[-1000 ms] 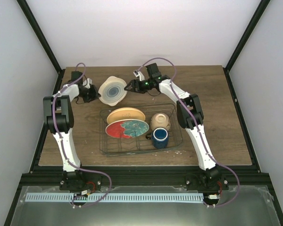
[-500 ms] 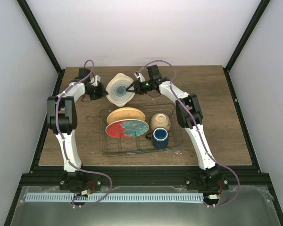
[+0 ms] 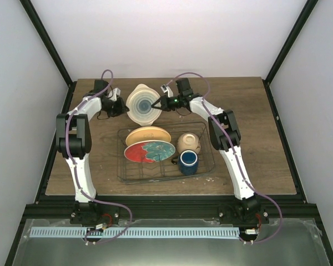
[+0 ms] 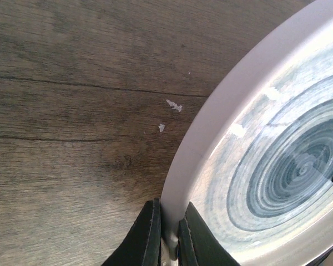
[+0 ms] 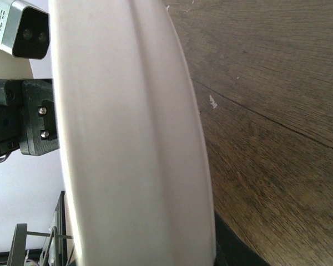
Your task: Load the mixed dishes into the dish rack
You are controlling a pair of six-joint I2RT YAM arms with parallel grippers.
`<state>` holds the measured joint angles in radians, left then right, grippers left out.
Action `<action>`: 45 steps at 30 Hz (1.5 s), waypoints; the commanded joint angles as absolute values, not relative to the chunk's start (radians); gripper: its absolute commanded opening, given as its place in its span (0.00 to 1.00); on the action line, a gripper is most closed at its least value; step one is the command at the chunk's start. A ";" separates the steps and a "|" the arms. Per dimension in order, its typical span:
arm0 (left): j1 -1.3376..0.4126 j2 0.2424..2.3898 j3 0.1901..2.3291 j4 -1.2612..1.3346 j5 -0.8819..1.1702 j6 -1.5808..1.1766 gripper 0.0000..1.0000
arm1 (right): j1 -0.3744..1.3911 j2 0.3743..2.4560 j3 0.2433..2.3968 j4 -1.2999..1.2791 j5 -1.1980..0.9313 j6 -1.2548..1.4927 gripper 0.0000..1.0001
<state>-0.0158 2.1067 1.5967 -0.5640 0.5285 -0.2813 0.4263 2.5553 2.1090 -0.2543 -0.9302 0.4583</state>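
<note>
Right claw [image 3: 161, 103] mostly behind white plate [image 5: 127, 138]

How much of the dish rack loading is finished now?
Four pieces sit in the dish rack: orange-yellow plate, red floral plate, cream bowl, dark blue mug. In hand: the white plate, behind the rack, gripped by left gripper and right gripper. Left: setting it in the rack.

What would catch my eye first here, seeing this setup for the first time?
A white plate with a blue-green swirl is held up, tilted, at the far side of the table. The left gripper pinches its rim and the right gripper meets it from the other side. Nearer, a wire dish rack already holds an orange-yellow plate, a red floral plate, a cream bowl and a dark blue mug.
</note>
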 commanded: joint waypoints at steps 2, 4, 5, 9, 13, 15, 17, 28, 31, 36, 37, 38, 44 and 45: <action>-0.020 2.040 1.615 -0.521 0.600 -0.316 0.18 | 0.443 2.455 2.090 -0.169 -0.942 0.347 0.01; -0.020 2.036 1.612 -0.526 0.592 -0.310 0.23 | 0.438 2.451 2.089 -0.162 -0.925 0.347 0.01; -0.020 2.035 1.611 -0.527 0.588 -0.308 0.26 | 0.435 2.436 2.088 -0.160 -0.917 0.343 0.01; -0.015 2.033 1.619 -0.552 0.566 -0.294 0.35 | 0.425 2.382 2.086 -0.167 -0.876 0.316 0.01; 0.007 2.019 1.613 -0.573 0.534 -0.281 0.44 | 0.408 2.322 2.056 -0.176 -0.826 0.274 0.01; 0.035 2.002 1.599 -0.567 0.527 -0.289 0.51 | 0.402 2.278 2.040 -0.193 -0.798 0.242 0.01; 0.064 1.987 1.590 -0.564 0.516 -0.292 0.60 | 0.400 2.230 2.026 -0.224 -0.747 0.189 0.01; 0.110 1.966 1.591 -0.600 0.467 -0.268 0.64 | 0.401 1.874 1.878 -0.295 -0.687 -0.093 0.01; 0.109 1.975 1.596 -0.601 0.462 -0.274 0.64 | 0.402 1.768 1.800 -0.308 -0.739 -0.144 0.01; 0.109 2.000 1.631 -0.625 0.450 -0.264 0.65 | 0.416 1.569 1.618 -0.265 -0.809 -0.191 0.01; 0.109 2.007 1.640 -0.630 0.448 -0.261 0.65 | 0.422 1.530 1.589 -0.259 -0.819 -0.201 0.01; 0.109 2.013 1.648 -0.634 0.448 -0.257 0.65 | 0.429 1.496 1.555 -0.261 -0.826 -0.215 0.01; 0.109 2.039 1.680 -0.649 0.449 -0.254 0.65 | 0.489 1.370 1.497 -0.390 -0.843 -0.311 0.01; 0.109 2.040 1.682 -0.649 0.451 -0.256 0.65 | 0.497 1.354 1.491 -0.408 -0.849 -0.320 0.01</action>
